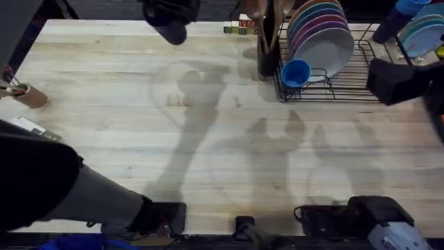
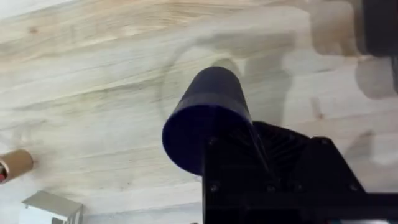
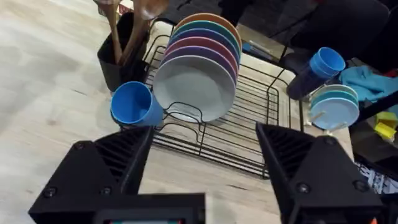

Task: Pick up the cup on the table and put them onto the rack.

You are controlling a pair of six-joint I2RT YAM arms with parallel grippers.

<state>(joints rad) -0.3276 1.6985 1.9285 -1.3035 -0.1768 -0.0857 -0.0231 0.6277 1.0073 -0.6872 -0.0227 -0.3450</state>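
Note:
A dark navy cup (image 2: 208, 118) hangs high over the table with my left gripper (image 2: 249, 155) shut on its rim. From overhead the cup (image 1: 173, 31) and left gripper (image 1: 170, 14) are at the far edge, left of the rack. The black wire rack (image 1: 347, 80) stands at the back right with a row of upright coloured plates (image 1: 322, 35), the front one white. A light blue cup (image 1: 296, 73) stands upright at the rack's near-left corner (image 3: 132, 104). My right gripper (image 3: 205, 177) is open, nothing between its fingers, facing the rack (image 3: 249, 134) from its near-right side (image 1: 392, 80).
A black utensil holder (image 1: 267, 52) with wooden spoons stands against the rack's left side. Blue plates and cups (image 3: 333, 102) are stacked to the right of the rack. A brown pen holder stands at the table's left edge. Small blocks (image 1: 239, 28) sit at the far edge.

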